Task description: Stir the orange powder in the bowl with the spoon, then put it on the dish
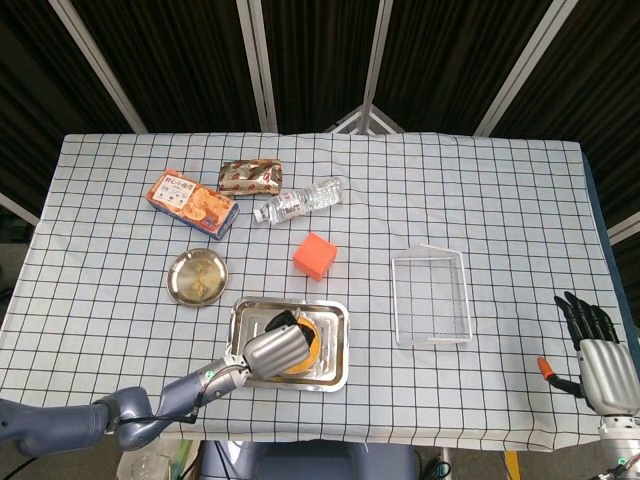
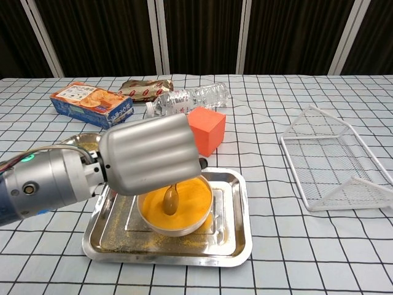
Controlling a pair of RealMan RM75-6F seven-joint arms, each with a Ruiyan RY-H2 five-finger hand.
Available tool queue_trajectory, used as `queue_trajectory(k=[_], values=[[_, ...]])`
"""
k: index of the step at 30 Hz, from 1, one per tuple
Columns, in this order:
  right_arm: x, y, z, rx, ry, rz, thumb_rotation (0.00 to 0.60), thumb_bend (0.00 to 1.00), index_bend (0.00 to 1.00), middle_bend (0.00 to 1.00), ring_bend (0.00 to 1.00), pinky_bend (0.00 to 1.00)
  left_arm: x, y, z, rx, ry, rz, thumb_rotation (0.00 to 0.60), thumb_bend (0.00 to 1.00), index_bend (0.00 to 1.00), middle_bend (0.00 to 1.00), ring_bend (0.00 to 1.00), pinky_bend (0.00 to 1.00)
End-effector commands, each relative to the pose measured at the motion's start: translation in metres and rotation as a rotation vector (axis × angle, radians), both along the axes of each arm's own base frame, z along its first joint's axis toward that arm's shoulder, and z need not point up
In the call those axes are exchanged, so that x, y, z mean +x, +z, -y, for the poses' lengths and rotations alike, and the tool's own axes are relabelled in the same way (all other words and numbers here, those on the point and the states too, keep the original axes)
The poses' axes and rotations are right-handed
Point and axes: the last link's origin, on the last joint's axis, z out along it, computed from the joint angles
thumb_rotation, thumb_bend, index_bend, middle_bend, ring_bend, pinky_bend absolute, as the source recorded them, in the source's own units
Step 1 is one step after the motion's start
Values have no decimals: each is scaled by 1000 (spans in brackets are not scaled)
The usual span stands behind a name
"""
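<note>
— How's the light on the table?
— Bright and even from overhead, shadows soft. Glare streaks the left hand (image 2: 150, 153) and the steel tray (image 2: 236, 243).
— Sharpness?
— Crisp throughout; far curtains stay dark.

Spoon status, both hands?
Left hand holds spoon, tip in the bowl's orange powder. Right hand open, idle at table edge. Round dish unobstructed.
</note>
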Motion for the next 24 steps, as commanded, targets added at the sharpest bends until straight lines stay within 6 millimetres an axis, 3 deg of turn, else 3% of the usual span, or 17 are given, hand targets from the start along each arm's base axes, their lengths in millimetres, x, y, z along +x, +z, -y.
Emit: queue_trajectory(k=[1,14,24], values=[[0,0,0,0,1,-1,600,360,0,0,0,0,6,-1,-5,23,1,19,600,708,783,1000,945,967],[0,0,0,0,2,1,600,360,0,0,0,0,18,-4,-6,29,2,50,600,708,783,1000,945,967],[0,0,-1,1,2,0,600,360,0,0,0,0,15,17,-6,29,10,85,600,707,783,1000,945,967]])
